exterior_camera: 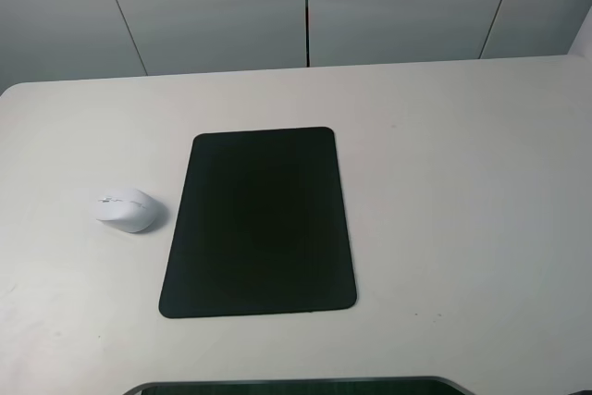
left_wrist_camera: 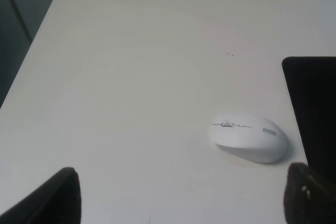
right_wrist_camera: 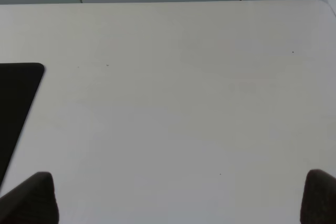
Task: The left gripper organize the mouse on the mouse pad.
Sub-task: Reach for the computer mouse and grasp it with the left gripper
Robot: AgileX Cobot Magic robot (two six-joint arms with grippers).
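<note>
Only the exterior high view shows the whole mouse pad (exterior_camera: 259, 224); it shows no grippers. In the left wrist view the left gripper (left_wrist_camera: 181, 200) is spread and empty. The mouse (left_wrist_camera: 249, 136) lies ahead of it, off the pad, with its long axis crosswise and its front pointing away from the pad. The right gripper (right_wrist_camera: 176, 198) is also spread and empty.

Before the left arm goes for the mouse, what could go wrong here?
The mouse is smooth and rounded, so the open left gripper may squeeze it out rather than hold it. In the left wrist view it sits nearer one finger, so a straight descent might knock it. Dragging it could catch the edge of the mouse pad and shift it.
</note>
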